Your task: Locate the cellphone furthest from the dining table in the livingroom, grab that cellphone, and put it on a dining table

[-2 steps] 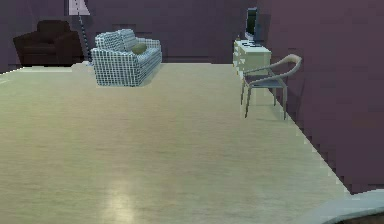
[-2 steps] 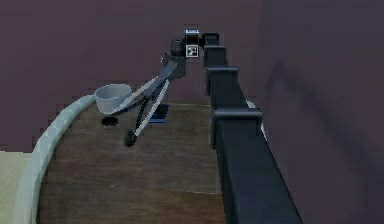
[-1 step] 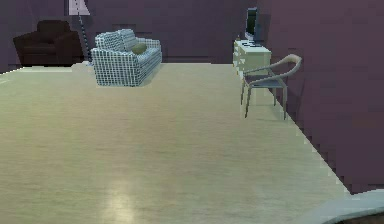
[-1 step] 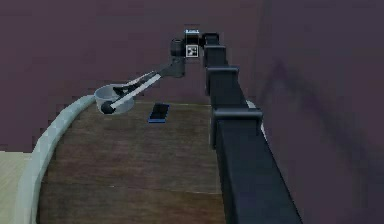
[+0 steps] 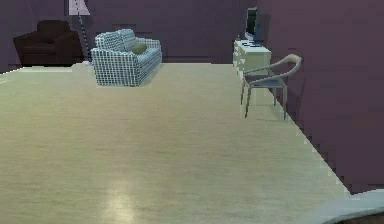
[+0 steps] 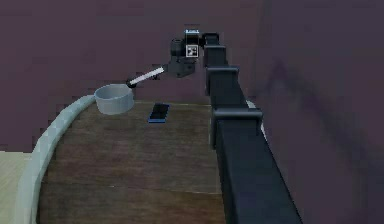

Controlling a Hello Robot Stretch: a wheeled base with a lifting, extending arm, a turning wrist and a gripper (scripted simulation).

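– Pale wood floor [image 5: 150, 150], forward view: what stands on it?

– A checked sofa [image 5: 125, 58] at 11 o'clock, a dark armchair [image 5: 45, 45] at 10 o'clock, a white cabinet [image 5: 248, 55] at 1 o'clock and a chair [image 5: 268, 85] just below the cabinet. The walls are purple.

– Arm side view: report the work surface.

– A dark wooden table [image 6: 130, 170] with a pale curved rim. The arm [image 6: 245, 140] runs from 5 o'clock up to 12 o'clock. The gripper [image 6: 140, 78] points toward 9 o'clock, above the tabletop.

– Location of the task item?

– The cellphone [image 6: 158, 113], a dark flat slab, lies on the tabletop at 5 o'clock from the gripper. A grey bowl [image 6: 115, 98] stands at 7 o'clock from the gripper, near the phone but apart from it.

– Jaw condition and load?

– Cannot tell. The bowl stands close by the far end, so whether the gripper has anything in hand cannot be judged.

– Hazards from here?

– Judgement only. A sideways or downward move could carry the fingers into the bowl and push it toward the rim. A low retraction could drag the arm across the phone. If a grasp is intended, the flat slab offers little edge and may skid.
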